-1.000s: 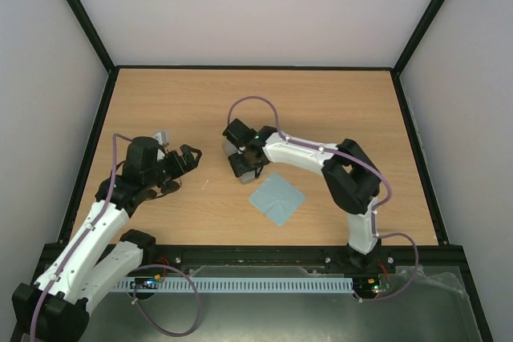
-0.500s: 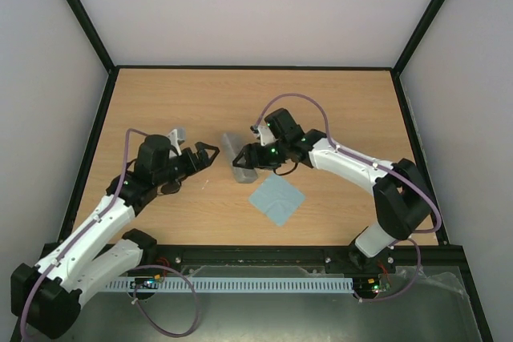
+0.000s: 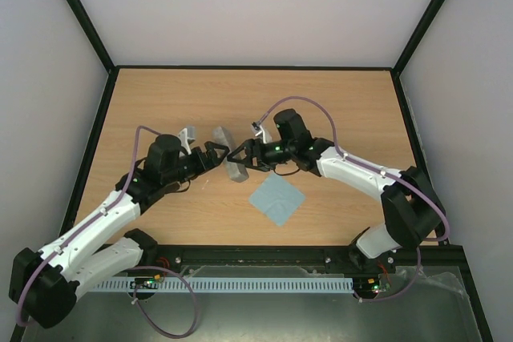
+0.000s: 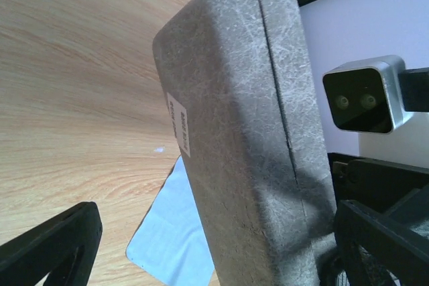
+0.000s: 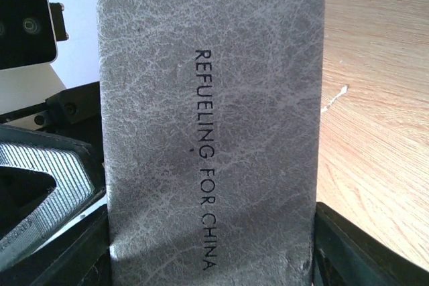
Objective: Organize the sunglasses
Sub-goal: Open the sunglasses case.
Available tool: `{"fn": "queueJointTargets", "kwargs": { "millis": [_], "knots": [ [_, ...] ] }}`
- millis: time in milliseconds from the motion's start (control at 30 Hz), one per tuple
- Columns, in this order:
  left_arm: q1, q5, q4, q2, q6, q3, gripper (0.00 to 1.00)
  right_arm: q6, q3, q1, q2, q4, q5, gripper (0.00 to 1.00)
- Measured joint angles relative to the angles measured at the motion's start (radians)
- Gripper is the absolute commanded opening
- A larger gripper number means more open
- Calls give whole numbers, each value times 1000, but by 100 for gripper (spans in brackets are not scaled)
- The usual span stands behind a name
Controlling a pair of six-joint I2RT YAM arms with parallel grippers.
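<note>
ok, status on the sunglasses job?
Left gripper open, beside the grey case. Right gripper shut on that case. Sunglasses not in view, case closed. Blue cloth lies near, not blocking.

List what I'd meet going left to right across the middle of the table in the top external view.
left gripper → grey glasses case → right gripper. The light blue cloth lies nearer the arm bases and overlaps the right gripper's span, so it is left out of the order.

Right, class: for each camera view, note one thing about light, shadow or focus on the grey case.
Top external: even, soft light; the grey case small but sharp. Left wrist: the case's grain is crisp, its lower right in shadow. Right wrist: the case looms large, its printed lettering sharp.
</note>
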Motion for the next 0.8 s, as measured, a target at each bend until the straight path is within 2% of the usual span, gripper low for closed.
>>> {"fn": "queueJointTargets", "kwargs": {
  "millis": [200,400,800],
  "knots": [
    [-3,-16,10,-7,-14,0,75,42,-11,-5,-5,33,-6,57],
    [-3,-16,30,-5,-21,-2,59,73,-24,-11,-12,55,-8,57],
    [-6,-23,111,17,-22,-19,57,138,-47,-55,-45,73,-39,56]
  ]
}}
